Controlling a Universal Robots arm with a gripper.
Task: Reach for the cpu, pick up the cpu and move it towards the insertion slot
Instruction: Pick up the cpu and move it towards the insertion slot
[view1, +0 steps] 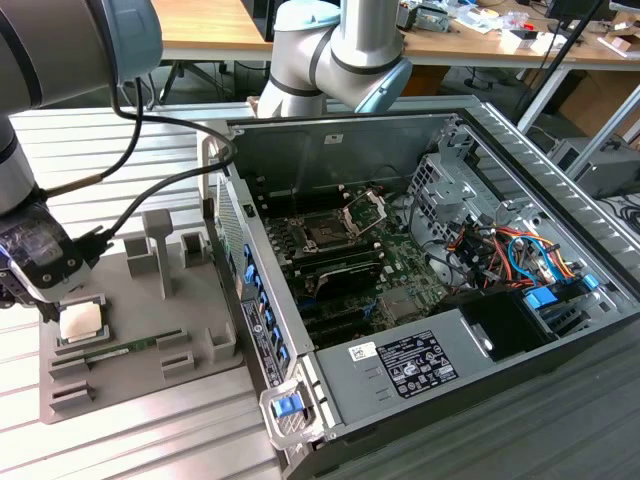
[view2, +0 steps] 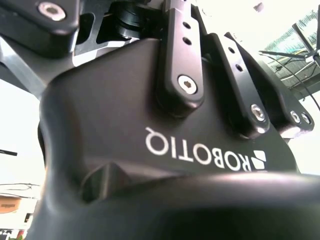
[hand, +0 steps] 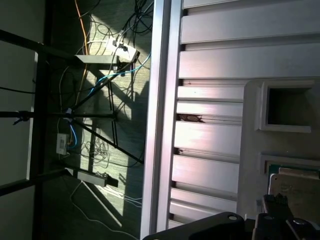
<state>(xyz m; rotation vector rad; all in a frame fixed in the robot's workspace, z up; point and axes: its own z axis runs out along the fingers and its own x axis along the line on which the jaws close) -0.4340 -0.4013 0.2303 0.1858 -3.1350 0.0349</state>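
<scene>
Now the black gripper hangs low over the grey plastic tray, just beside the small pale silver-beige square cpu, at its edge on the exterior view's left. The tool is shut, with nothing in it. The cpu lies flat in its recess. Well apart, inside the open metal computer case, the square silver-framed insertion slot shows its dark centre. The case wall stands between tray and slot.

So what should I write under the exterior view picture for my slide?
Gripper close to the cpu on the grey tray, insertion slot inside the computer case.
</scene>
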